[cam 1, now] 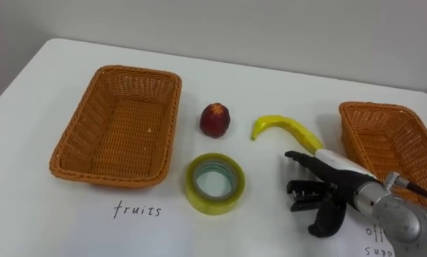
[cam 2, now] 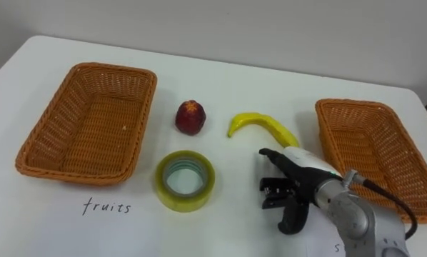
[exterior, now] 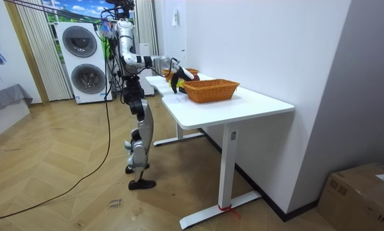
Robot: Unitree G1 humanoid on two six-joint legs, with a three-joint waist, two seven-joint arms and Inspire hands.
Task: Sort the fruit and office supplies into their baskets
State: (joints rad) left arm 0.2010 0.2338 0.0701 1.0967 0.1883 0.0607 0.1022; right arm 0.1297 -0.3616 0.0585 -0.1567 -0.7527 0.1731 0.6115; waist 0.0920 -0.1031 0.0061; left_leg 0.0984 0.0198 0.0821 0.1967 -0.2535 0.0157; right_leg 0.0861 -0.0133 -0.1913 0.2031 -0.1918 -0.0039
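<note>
The black stapler is what I'm going for; the banana lies loose on the table [cam 1: 42, 214], just past centre, curving from its stem end towards 4 o'clock. My right hand [cam 1: 331, 187] is at the banana's 5 o'clock, right by its near end. The fingers are stretched apart, the thumb hangs away from them, and nothing is held. I can't tell whether the back of the hand touches the fruit. I keep it spread like this so the fingers and thumb can close on either side of the stapler.

The red fruit [cam 1: 215, 119] sits at the banana's 9 o'clock, apart from it. The yellow tape roll [cam 1: 214, 183] lies flat at the red fruit's 6 o'clock, nearer to me. None of the four is sorted yet.

The left basket [cam 1: 117, 121] waits at 9 o'clock of the spread, with a handwritten note on the table in front of it. The right basket [cam 1: 385, 139] is at 3 o'clock, just beyond my wrist. Neither holds anything.

I judge the stapler has the short trip, over to the right basket, so I'll want a firm hold around its middle before lifting. In the room view I'm standing at the table's long side, one arm reaching out over it.
</note>
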